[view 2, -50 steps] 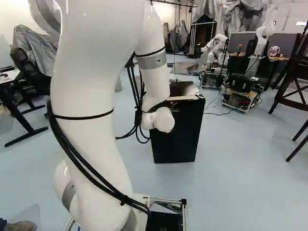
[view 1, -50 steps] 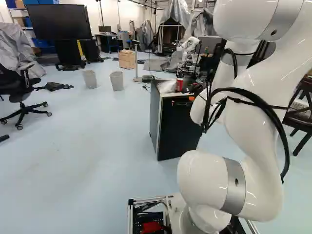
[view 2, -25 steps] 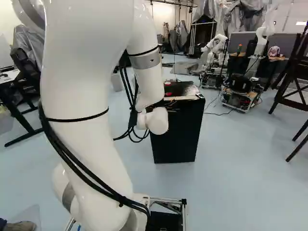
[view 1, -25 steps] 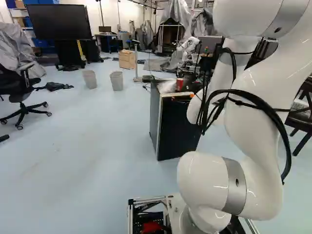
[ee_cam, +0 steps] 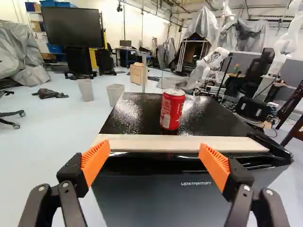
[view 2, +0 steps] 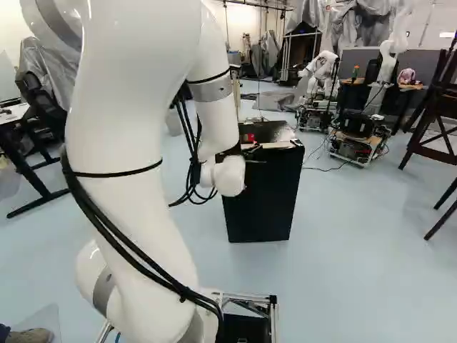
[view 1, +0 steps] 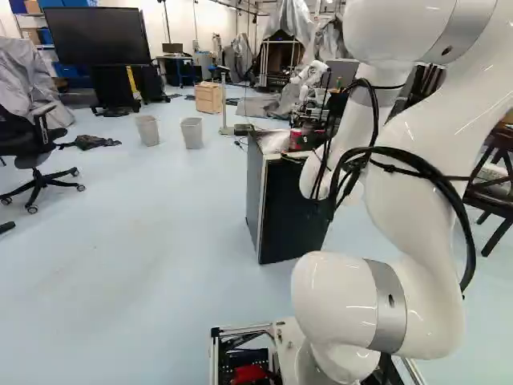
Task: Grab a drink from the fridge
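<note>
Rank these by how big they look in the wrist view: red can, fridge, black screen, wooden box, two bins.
1. Fridge
2. Black screen
3. Red can
Unranked, smaller than the can: wooden box, bin nearer the fridge and other bin look too alike.

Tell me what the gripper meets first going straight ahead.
Probably the red can, standing ahead on the fridge; height and depth are unclear, so the fridge's pale front strip might come first.

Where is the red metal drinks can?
In the wrist view, the red can stands ahead of the black pincer, on the glossy black fridge top, beyond its pale front strip.
</note>
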